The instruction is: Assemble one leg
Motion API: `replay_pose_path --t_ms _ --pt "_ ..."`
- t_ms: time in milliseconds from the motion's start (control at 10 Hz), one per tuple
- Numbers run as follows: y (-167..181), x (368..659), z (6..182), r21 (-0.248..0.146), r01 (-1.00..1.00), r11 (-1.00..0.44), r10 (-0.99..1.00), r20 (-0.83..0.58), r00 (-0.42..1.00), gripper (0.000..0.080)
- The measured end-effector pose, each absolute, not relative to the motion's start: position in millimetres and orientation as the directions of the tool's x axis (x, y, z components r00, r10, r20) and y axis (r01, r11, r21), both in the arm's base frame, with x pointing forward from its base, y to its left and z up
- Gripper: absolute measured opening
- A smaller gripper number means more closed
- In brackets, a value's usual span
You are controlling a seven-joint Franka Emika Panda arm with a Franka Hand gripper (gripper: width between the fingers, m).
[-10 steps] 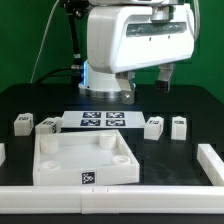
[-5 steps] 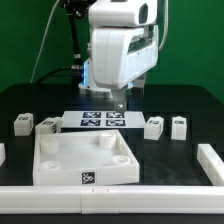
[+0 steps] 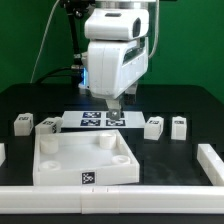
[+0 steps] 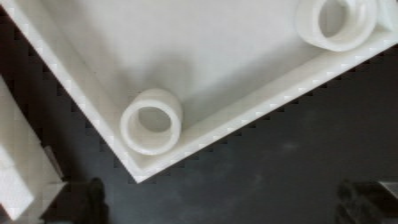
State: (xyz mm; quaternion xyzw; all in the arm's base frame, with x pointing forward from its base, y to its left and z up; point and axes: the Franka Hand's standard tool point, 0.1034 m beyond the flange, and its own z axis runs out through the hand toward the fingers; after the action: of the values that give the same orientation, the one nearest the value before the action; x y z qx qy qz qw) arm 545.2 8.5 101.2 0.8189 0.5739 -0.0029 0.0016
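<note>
Four small white legs with square tags stand on the black table. Two are at the exterior view's left (image 3: 22,123) (image 3: 46,125) and two at its right (image 3: 153,126) (image 3: 178,126). My gripper (image 3: 113,108) hangs over the table, by a corner of the large white tray-like piece (image 3: 85,157), touching no leg. In the wrist view its dark fingertips (image 4: 79,200) stand wide apart with nothing between them; the gripper (image 4: 222,205) is open and empty. That view shows a corner of the tray-like piece (image 4: 214,70) with two round sockets (image 4: 151,122) (image 4: 338,20). No leg shows there.
White rails border the table at the front (image 3: 110,200), at the exterior view's right (image 3: 210,160) and at its left edge (image 3: 2,152). A green wall stands behind the arm.
The hand has turned about its vertical axis from broadside to narrow. It has come down a little toward the table, shifting slightly to the exterior view's left. No part has moved.
</note>
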Motion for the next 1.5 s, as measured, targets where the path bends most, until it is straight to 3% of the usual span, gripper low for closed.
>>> replay_pose_path --t_ms 200,400,700,1100,1500 --pt "5.9 542.5 99.1 0.003 0.961 -0.276 0.961 -0.010 0.276 0.0650" --pt "-5.9 515.9 81.4 -0.015 0.996 -0.084 0.996 -0.016 0.084 0.0650" --pt "-26.7 492.4 60.1 -0.033 0.997 0.069 0.998 -0.009 -0.069 0.0650" --pt "-28.6 490.9 58.4 -0.045 0.998 0.038 0.999 -0.008 -0.038 0.0650" --pt "-58.7 456.0 25.0 -0.025 0.991 0.130 0.991 0.007 -0.130 0.0650"
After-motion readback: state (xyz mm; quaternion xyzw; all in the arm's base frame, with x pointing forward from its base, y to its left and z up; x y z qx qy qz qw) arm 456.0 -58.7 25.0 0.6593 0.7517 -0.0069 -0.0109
